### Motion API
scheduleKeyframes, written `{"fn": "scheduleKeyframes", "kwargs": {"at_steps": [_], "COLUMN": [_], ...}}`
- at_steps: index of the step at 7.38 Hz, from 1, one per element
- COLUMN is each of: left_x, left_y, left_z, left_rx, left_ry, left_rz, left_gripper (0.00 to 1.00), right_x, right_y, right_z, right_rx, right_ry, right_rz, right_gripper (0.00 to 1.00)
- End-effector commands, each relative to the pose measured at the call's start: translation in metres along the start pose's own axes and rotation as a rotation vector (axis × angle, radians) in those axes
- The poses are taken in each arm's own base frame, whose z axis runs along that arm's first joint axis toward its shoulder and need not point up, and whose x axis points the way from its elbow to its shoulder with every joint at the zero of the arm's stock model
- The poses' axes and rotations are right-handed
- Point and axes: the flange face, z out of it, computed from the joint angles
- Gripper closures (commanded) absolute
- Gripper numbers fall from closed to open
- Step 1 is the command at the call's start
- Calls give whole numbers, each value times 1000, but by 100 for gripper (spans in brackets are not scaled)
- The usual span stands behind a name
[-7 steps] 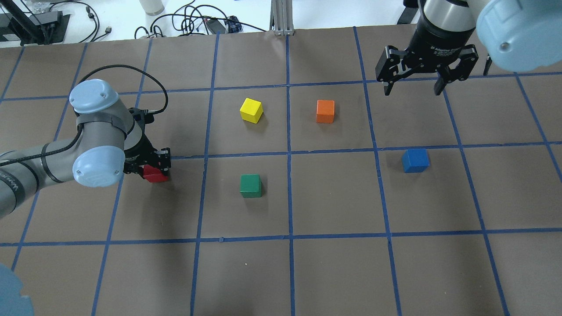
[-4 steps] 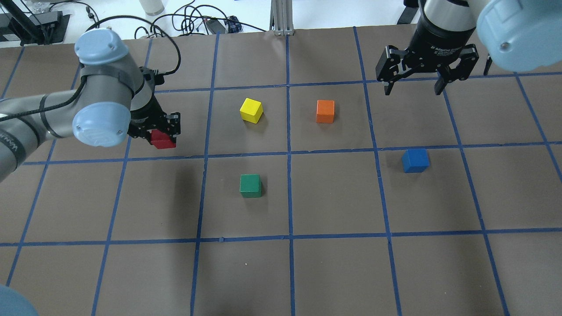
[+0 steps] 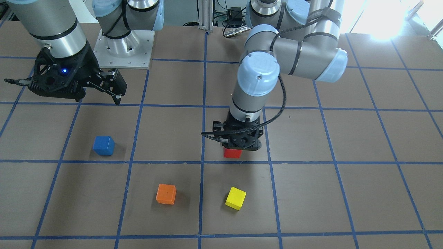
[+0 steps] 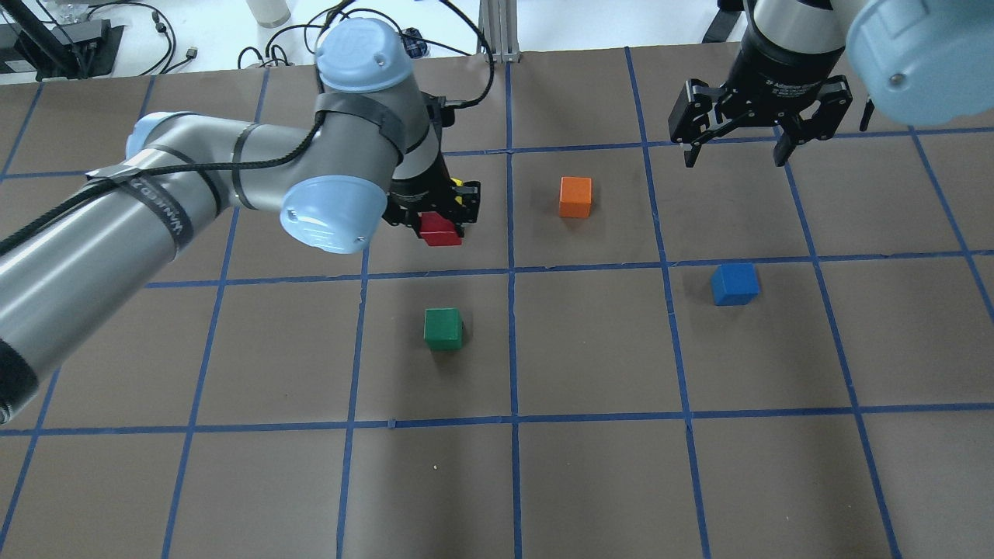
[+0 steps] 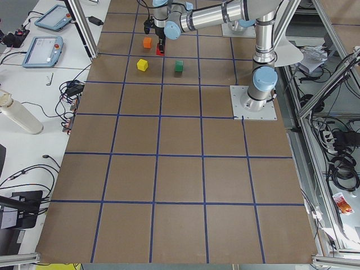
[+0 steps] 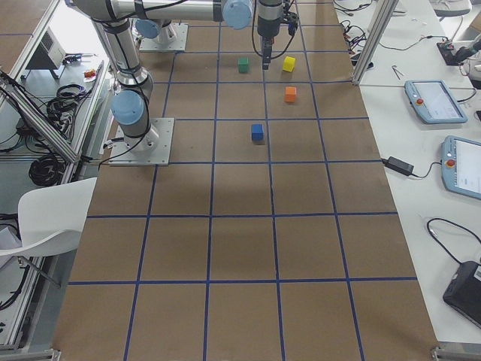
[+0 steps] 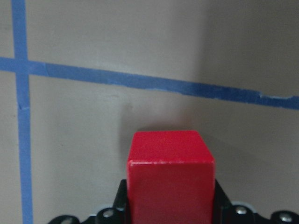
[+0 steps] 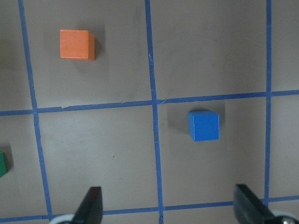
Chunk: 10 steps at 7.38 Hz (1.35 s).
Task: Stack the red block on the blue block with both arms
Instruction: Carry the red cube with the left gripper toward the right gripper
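My left gripper [image 4: 435, 225] is shut on the red block [image 4: 439, 231] and holds it above the table, near the middle. The held block also shows in the front-facing view [image 3: 232, 152] and at the bottom centre of the left wrist view [image 7: 170, 175]. The blue block [image 4: 734, 283] sits on the table at the right, also in the front-facing view [image 3: 103, 145] and the right wrist view [image 8: 203, 125]. My right gripper [image 4: 736, 154] is open and empty, high above the far right, beyond the blue block.
An orange cube [image 4: 575, 196] sits at centre back. A green cube [image 4: 443, 328] sits in front of the held block. A yellow cube [image 3: 235, 198] lies mostly hidden behind my left gripper in the overhead view. Blue tape lines grid the brown table [image 4: 590, 466].
My left arm has lifted the red block and carried it right, from the left side towards the table's middle. The right gripper has stayed nearly still.
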Motion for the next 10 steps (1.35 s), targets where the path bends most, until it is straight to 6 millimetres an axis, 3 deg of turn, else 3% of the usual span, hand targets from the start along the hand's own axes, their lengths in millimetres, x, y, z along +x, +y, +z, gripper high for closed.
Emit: {"fn": "scheduleKeyframes", "kwargs": {"at_steps": [1,2,6,7,8,9,10], "left_x": [74,93,113,116,117,118,118], "left_y": [16,25,30,33,33,33,26], "left_z": [33,51,115,122,129,127,102], "left_rx": [-46,-64,-111,-114,-123,-125,-91], "left_ry": [27,14,-23,-40,-46,-36,-22], "left_rz": [-3,19,-25,-22,-28,-41,-46], "left_gripper": [100,100,94,71,22,0,0], "right_x": [0,0,0,0,0,0,0], "right_y": [0,0,0,0,0,0,0], "right_z": [0,0,-3,-3,-3,-3,-2], "right_rx": [0,0,6,6,6,6,5], "right_ry": [0,0,-1,-3,-3,-5,-4], "right_rz": [1,1,1,1,1,1,1], "right_gripper": [0,0,0,0,0,0,0]}}
